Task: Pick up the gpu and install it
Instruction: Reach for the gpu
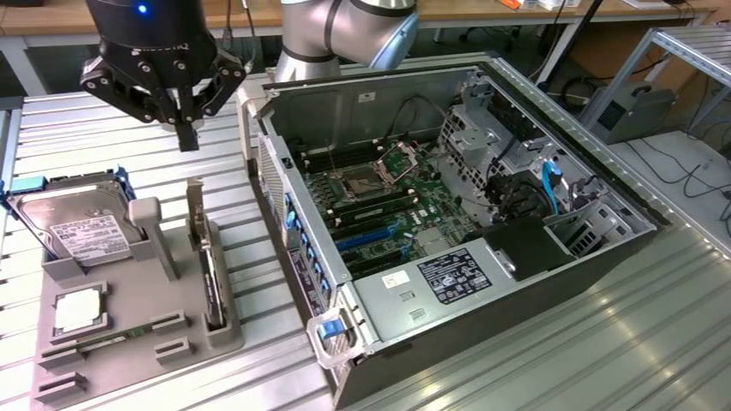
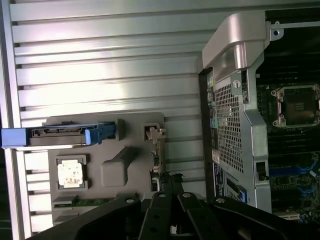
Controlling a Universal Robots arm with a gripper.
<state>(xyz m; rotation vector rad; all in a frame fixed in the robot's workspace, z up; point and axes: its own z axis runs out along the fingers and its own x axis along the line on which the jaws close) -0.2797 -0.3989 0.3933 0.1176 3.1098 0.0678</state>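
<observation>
The gpu (image 1: 209, 265) is a thin dark card standing on edge in a slot of the grey holder (image 1: 132, 295), its pale bracket end pointing toward the back. In the wrist view the gpu (image 2: 156, 150) appears edge-on, just ahead of my fingertips. My gripper (image 1: 187, 133) hangs above the table, higher than the card and a little beyond its bracket end, not touching it. The gripper (image 2: 169, 186) has its fingers shut together with nothing between them.
The open computer case (image 1: 377, 81) lies at the exterior view's right with its motherboard (image 1: 383, 197) exposed. The holder also carries a hard drive (image 1: 74, 227) in a blue-edged frame, a processor chip (image 1: 78, 310) and a green memory stick (image 1: 115, 340). The table is ribbed metal.
</observation>
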